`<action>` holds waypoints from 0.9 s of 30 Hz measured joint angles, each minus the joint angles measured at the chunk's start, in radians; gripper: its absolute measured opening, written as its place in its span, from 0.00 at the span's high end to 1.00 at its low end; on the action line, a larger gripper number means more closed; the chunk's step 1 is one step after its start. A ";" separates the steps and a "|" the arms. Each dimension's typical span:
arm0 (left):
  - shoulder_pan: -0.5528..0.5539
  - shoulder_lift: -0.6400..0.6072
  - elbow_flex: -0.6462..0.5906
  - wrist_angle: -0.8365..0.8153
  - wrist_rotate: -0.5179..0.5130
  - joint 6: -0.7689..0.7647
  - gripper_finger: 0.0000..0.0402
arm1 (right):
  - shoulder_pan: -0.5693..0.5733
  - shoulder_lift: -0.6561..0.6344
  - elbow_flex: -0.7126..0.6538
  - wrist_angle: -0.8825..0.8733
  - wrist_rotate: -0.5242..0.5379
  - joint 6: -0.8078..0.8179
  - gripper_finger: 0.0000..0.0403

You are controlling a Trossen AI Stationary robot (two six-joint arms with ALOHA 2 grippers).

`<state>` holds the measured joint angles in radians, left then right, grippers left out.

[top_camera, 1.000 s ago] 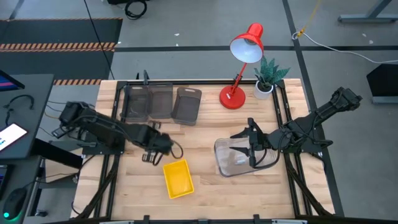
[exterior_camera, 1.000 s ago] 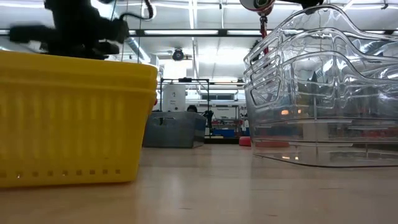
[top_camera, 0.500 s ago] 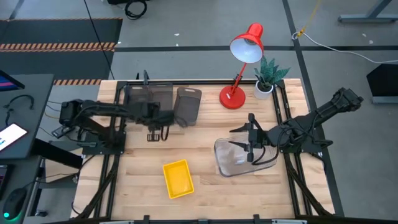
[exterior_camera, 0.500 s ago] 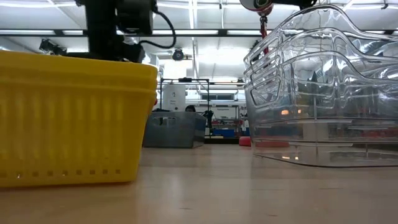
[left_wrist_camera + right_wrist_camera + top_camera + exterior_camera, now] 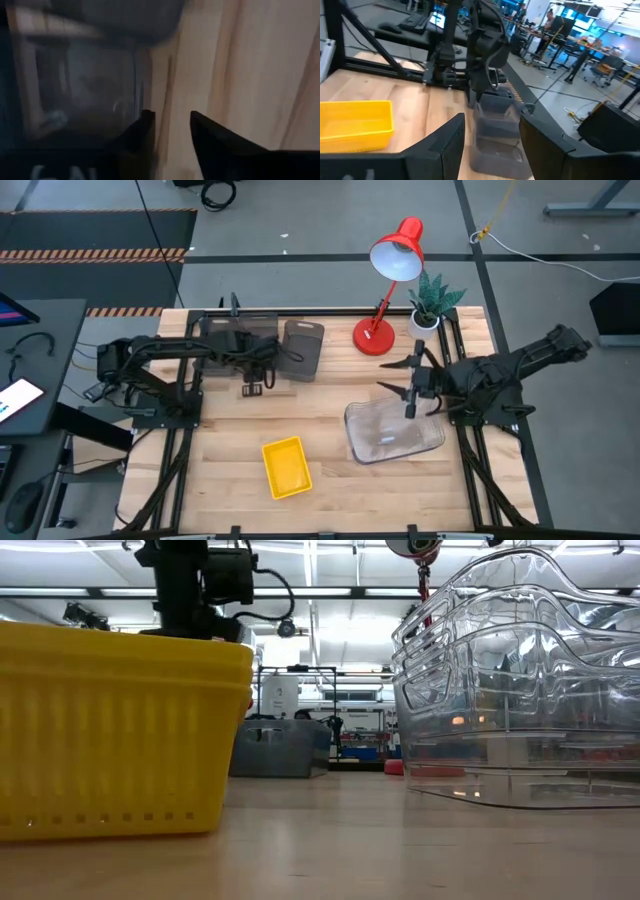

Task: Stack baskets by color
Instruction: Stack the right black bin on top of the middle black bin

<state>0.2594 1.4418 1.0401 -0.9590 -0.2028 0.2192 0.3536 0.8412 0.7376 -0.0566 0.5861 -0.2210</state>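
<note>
Tabletop (image 5: 330, 405): left tool (image 5: 254, 388) open beside grey baskets (image 5: 258, 345); right tool (image 5: 409, 393) open above clear baskets (image 5: 392, 435).

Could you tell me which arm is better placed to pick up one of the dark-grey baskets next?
Left: the left gripper hangs open beside the dark-grey baskets; the right gripper is over the clear baskets.

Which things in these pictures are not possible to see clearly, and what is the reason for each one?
- Yellow basket count: the high view shows one outline; nested ones would be hidden inside.
- Clear baskets: cut off by the low view's right edge.
- Left pincer: the left wrist view is blurred; whether its fingers touch the dark-grey basket is unclear.
- Dark-grey baskets: the left arm covers part of them in the high view.
</note>
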 joint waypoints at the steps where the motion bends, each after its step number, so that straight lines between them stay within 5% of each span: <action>1: 0.000 0.000 0.000 0.032 0.015 0.011 0.65 | -0.006 -0.004 0.000 -0.009 -0.001 0.001 0.52; 10: -0.045 0.011 0.000 0.328 0.035 0.151 0.56 | -0.045 -0.001 0.000 -0.051 -0.004 0.008 0.52; 19: -0.033 0.129 0.000 0.477 0.174 0.210 0.60 | -0.050 0.003 0.000 -0.053 -0.014 0.018 0.52; 27: 0.001 0.216 0.000 0.520 0.181 0.249 0.64 | -0.050 0.003 0.000 -0.065 -0.014 0.035 0.52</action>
<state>0.2599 1.6576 1.0401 -0.4386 -0.0223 0.4678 0.3038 0.8440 0.7376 -0.1216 0.5720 -0.1860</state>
